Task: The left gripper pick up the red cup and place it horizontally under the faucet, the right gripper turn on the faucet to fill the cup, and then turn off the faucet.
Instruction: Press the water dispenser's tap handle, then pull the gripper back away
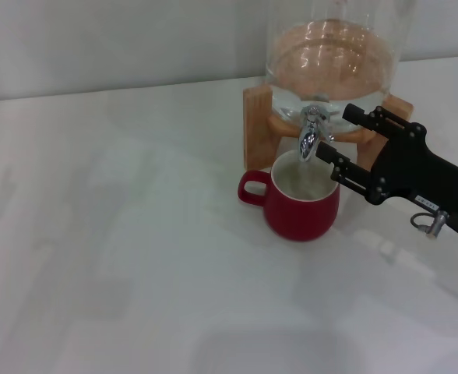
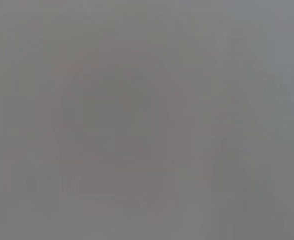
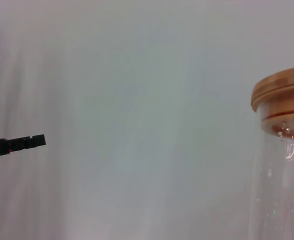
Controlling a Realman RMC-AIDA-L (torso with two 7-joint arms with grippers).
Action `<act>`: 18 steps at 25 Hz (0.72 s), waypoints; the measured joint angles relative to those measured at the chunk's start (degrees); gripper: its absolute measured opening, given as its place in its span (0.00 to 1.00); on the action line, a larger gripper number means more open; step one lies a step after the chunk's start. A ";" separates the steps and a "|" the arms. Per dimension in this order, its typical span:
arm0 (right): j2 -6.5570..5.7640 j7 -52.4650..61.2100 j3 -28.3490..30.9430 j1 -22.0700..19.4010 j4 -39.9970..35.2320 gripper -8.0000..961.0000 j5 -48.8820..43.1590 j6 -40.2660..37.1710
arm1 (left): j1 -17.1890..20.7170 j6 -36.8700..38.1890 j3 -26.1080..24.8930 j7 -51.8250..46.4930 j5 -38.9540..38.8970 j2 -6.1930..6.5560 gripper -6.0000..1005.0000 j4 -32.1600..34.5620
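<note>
Red cup (image 1: 301,204) stands upright on the white table (image 1: 120,257), directly beneath the spout of the faucet (image 1: 310,134), with its loop handle turned away from the right gripper (image 1: 343,140). That gripper reaches in from the cup's far-right side, its two long fingers spread apart: one fingertip lies just beside the faucet, above the cup's rim, the other farther back toward the wooden stand (image 1: 258,125). It grips nothing that I can make out, though the near finger may be touching the lever (contact is too fine to call). Behind the fingers rises the glass jar (image 1: 330,54), and the right wrist view shows its wooden lid (image 3: 282,95) high on the clear wall.

The left gripper is out of sight in the head view, and its own wrist view is a blank grey, so its state is unknown.

My judgement is that the cup is ceramic: stiff, glossy, slippery on the glaze, breakable if knocked. Liquid seems to sit inside, so it would be heavier and apt to slosh. The safest hold would be across the body or rim on the handle-free side, kept level.
</note>
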 joint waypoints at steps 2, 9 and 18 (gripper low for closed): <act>0.00 -0.02 0.00 0.00 -0.05 0.65 0.00 0.00 | -0.01 0.00 0.01 0.01 0.00 0.00 0.85 0.00; 0.00 -0.15 0.00 0.00 -0.15 0.65 0.00 0.00 | -0.12 0.00 0.01 0.03 -0.01 0.00 0.85 0.00; 0.00 -0.16 0.00 0.00 -0.14 0.65 0.00 -0.01 | -0.28 0.09 0.01 0.03 -0.01 0.00 0.85 0.00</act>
